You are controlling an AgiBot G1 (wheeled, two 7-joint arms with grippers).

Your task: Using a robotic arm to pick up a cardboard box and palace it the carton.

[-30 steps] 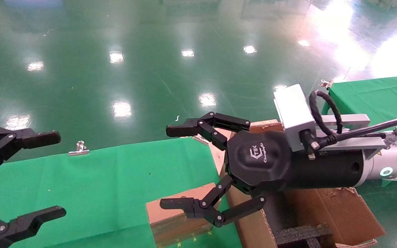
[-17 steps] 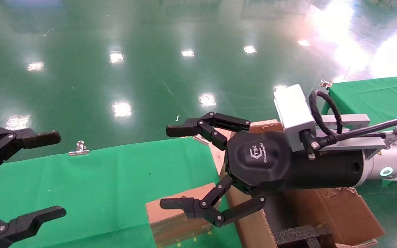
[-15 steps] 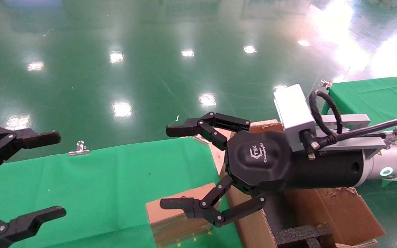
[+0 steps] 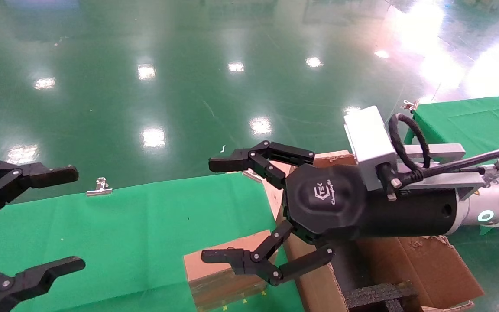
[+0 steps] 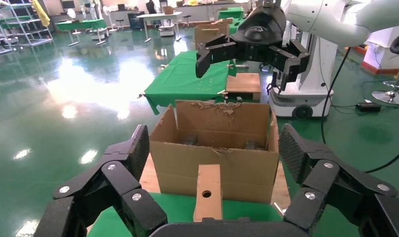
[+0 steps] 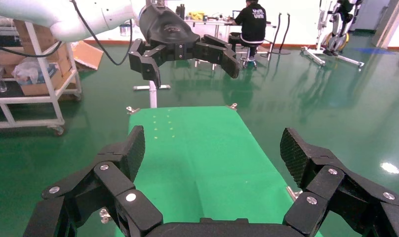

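The small flat cardboard box (image 4: pixel 221 271) lies on the green table (image 4: pixel 124 225) near its right edge. In the left wrist view the box (image 5: pixel 207 190) shows its round hole, with the big ragged carton (image 5: pixel 215 148) right behind it. The carton (image 4: pixel 409 264) stands to the right of the table, with black foam inside. My right gripper (image 4: pixel 212 210), on the white arm with the ring light, is open and empty, hovering above the box and the carton's left wall. My left gripper (image 4: pixel 75 219) is open and empty above the table's left end.
Metal clips (image 4: pixel 99 186) hold the green cloth at the table's far edge. A second green table (image 4: pixel 470 121) stands at the right, behind the carton. Glossy green floor lies beyond. The right wrist view shows bare green cloth (image 6: pixel 197 148) and my left gripper (image 6: pixel 185 49) farther off.
My left gripper has shifted very slightly. The right gripper, the box and the carton have not moved.
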